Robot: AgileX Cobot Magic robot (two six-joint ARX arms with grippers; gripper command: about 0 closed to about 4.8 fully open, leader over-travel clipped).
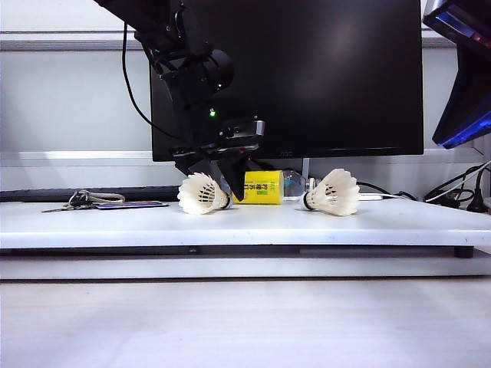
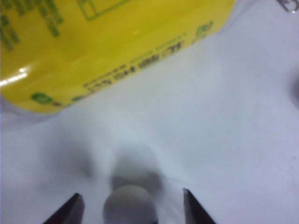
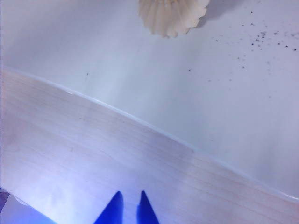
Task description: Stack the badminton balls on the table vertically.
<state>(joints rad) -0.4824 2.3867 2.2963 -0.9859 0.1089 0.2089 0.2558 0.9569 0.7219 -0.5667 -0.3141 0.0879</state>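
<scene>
White counter (image 1: 253,224): long flat slab, raised on a lower pale wood-grain surface (image 1: 245,322); dark specks on slab in right wrist view. Behind it: black monitor (image 1: 322,77), pale wall w/ horizontal trim, cables at far right. Keys (image 1: 80,199) lie at counter's left end in ext. view. Two shuttlecocks lie on their sides, well apart: left shuttlecock (image 1: 202,193), skirt facing left, cork toward centre; right shuttlecock (image 1: 334,192), skirt facing right. Yellow-labelled bottle (image 1: 262,188) lies on its side between them, nearer the left one. Left gripper (image 1: 227,184) is down at the counter, just beside the left shuttlecock's cork end; in left wrist view its dark fingers (image 2: 70,210) stand wide apart, w/ the rounded cork tip (image 2: 129,205) between them, contact not discernible; bottle label fills the area beyond. Right gripper (image 3: 128,207) hangs above the wood-grain surface near the slab edge, blue fingers nearly together, holding nothing; right shuttlecock's skirt is visible well beyond.
</scene>
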